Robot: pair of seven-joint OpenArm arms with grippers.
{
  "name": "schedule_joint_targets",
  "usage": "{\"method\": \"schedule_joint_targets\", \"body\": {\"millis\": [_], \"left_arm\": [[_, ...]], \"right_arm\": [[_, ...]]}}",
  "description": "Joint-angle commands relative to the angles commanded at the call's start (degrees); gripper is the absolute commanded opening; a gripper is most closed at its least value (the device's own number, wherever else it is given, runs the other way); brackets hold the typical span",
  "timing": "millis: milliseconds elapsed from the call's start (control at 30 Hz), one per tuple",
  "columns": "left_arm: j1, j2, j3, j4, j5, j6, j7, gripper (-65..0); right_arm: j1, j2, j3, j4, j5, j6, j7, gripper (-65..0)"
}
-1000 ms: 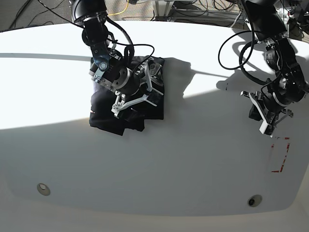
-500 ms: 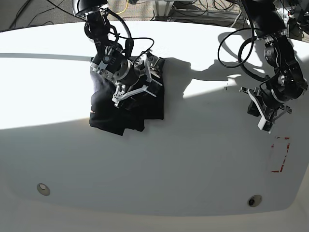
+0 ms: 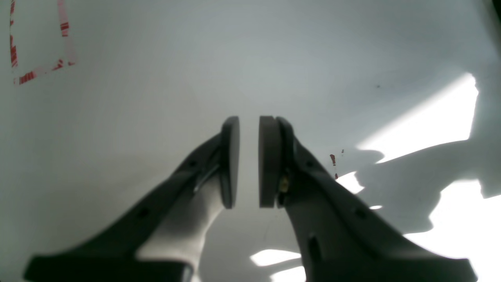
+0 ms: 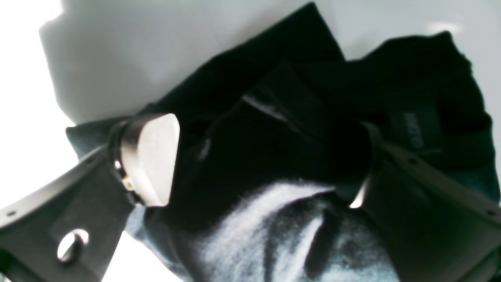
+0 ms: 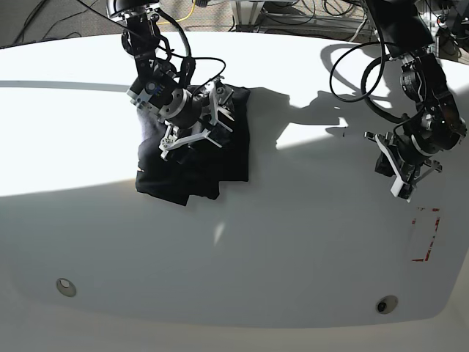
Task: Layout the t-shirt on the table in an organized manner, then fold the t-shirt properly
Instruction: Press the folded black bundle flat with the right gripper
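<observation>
The black t-shirt lies as a folded bundle on the white table, left of centre. My right gripper hovers open over its back half. In the right wrist view the t-shirt fills the space below the wide-apart fingers, which hold nothing; a pale print shows on the near fold. My left gripper hangs over bare table at the right. In the left wrist view the left gripper has its pads almost together, with only a thin gap and nothing between them.
A red dashed rectangle mark lies just in front of the left gripper, and appears again as a red mark in the left wrist view. Two small metal discs sit near the table's front edge. Cables hang behind the table.
The right gripper has risen and drawn back toward the far edge of the t-shirt, staying open. The left gripper has barely moved and its fingers have stayed close together.
</observation>
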Motion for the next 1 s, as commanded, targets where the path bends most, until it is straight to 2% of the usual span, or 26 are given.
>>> {"method": "schedule_joint_targets", "body": {"millis": [100, 167, 533, 767, 1000], "left_arm": [[0.0, 0.0, 0.0, 0.0, 0.0, 0.0, 0.0, -56.8], [0.0, 0.0, 0.0, -0.1, 0.0, 0.0, 0.0, -56.8], [0.0, 0.0, 0.1, -0.1, 0.0, 0.0, 0.0, -56.8], [0.0, 0.0, 0.9, -0.2, 0.0, 0.0, 0.0, -56.8], [0.0, -0.2, 3.0, -0.2, 0.0, 0.0, 0.0, -56.8]], "right_arm": [[0.1, 0.0, 1.1, -0.4, 0.0, 0.00, 0.0, -23.9], [0.1, 0.0, 1.5, -0.9, 0.0, 0.00, 0.0, -23.9], [-2.5, -0.3, 1.3, 0.5, -0.1, 0.00, -0.2, -16.3], [-5.9, -1.3, 1.2, 5.1, -0.1, 0.00, -0.4, -8.2], [-7.9, -1.5, 1.2, 5.5, -0.1, 0.00, -0.4, -7.3]]}}
